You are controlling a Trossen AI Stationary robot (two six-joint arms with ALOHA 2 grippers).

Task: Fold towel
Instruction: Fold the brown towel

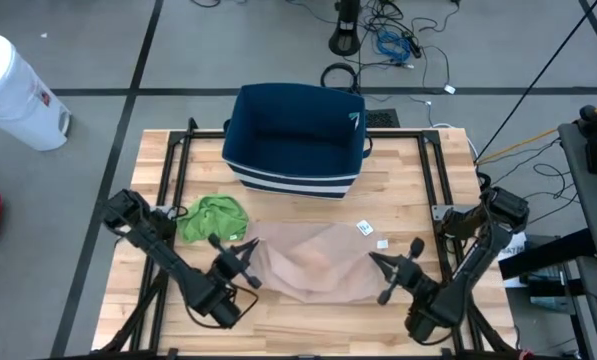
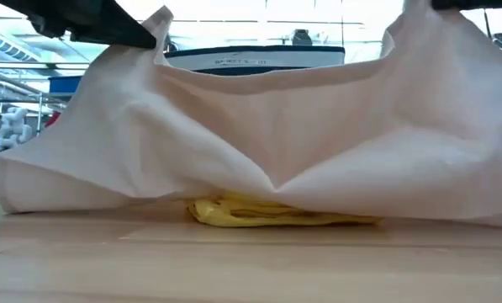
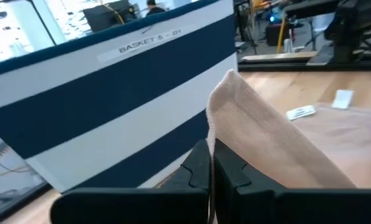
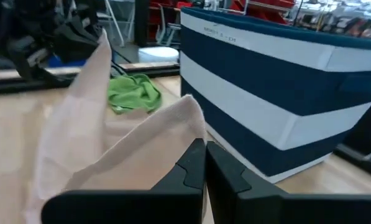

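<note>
Near the tabletop's front edge, centre: beige towel (image 1: 323, 265), one piece, corners raised, middle sagging onto the wood. Left gripper (image 1: 246, 255) pinches one front corner; right gripper (image 1: 386, 275) pinches the other, fingers pressed together on cloth in both wrist views. Fabric: ribbed, soft, limp, lightly creased. Progress: judged early, first fold begun; the lifted edge is not yet laid over, further folds remain. Also present: blue striped basket (image 1: 296, 135) toward the back edge; green cloth (image 1: 213, 217) left of towel; yellow cloth (image 2: 272, 212) beneath it.
</note>
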